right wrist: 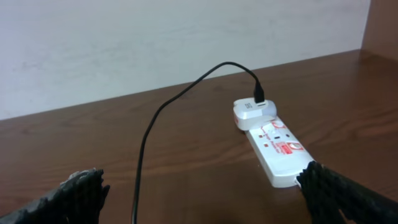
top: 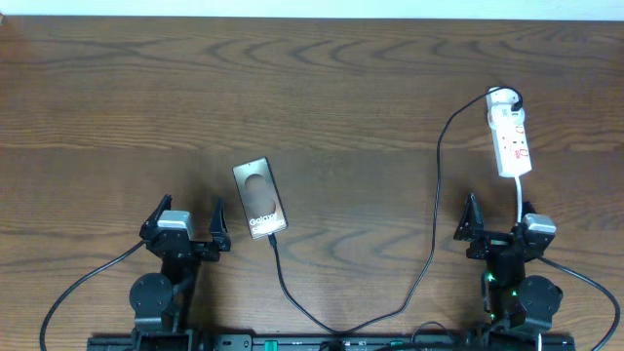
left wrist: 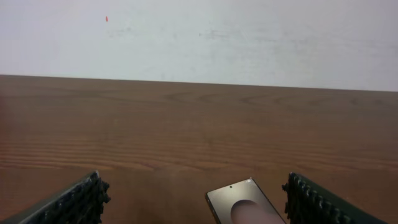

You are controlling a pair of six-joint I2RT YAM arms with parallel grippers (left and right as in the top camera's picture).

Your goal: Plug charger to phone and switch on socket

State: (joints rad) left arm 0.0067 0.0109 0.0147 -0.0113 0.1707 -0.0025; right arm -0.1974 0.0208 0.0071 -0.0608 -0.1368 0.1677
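Now, setting: a dark wooden table (top: 370,88) under the overhead camera, with a pale wall (left wrist: 249,37) behind it in the wrist views.
Phone: the phone (top: 259,198) lies flat, left of the table's middle and slightly askew, with its white lettering at the near end. In the left wrist view only its far end (left wrist: 242,204) shows.
Charger: the charger (top: 435,195) runs as a thin black line from the phone's near short edge, loops towards the robot, then climbs on the right to the socket. Its tip meets the phone's edge; I cannot tell whether it is fully seated.
Socket: the socket (top: 510,136) lies at the far right, lengthwise away from the robot. A white plug head (right wrist: 252,112) sits at its far end with the black cable (right wrist: 149,137) entering it. The switch position is too small to read.
White cord: the white cord (top: 517,190) leaves the socket's near end towards the right arm.
Left gripper: the left gripper (top: 190,213) sits just left of the phone, apart from it, jaws spread wide and holding nothing.
Right gripper: the right gripper (top: 499,216) sits near the socket's near end, jaws spread wide and holding nothing.
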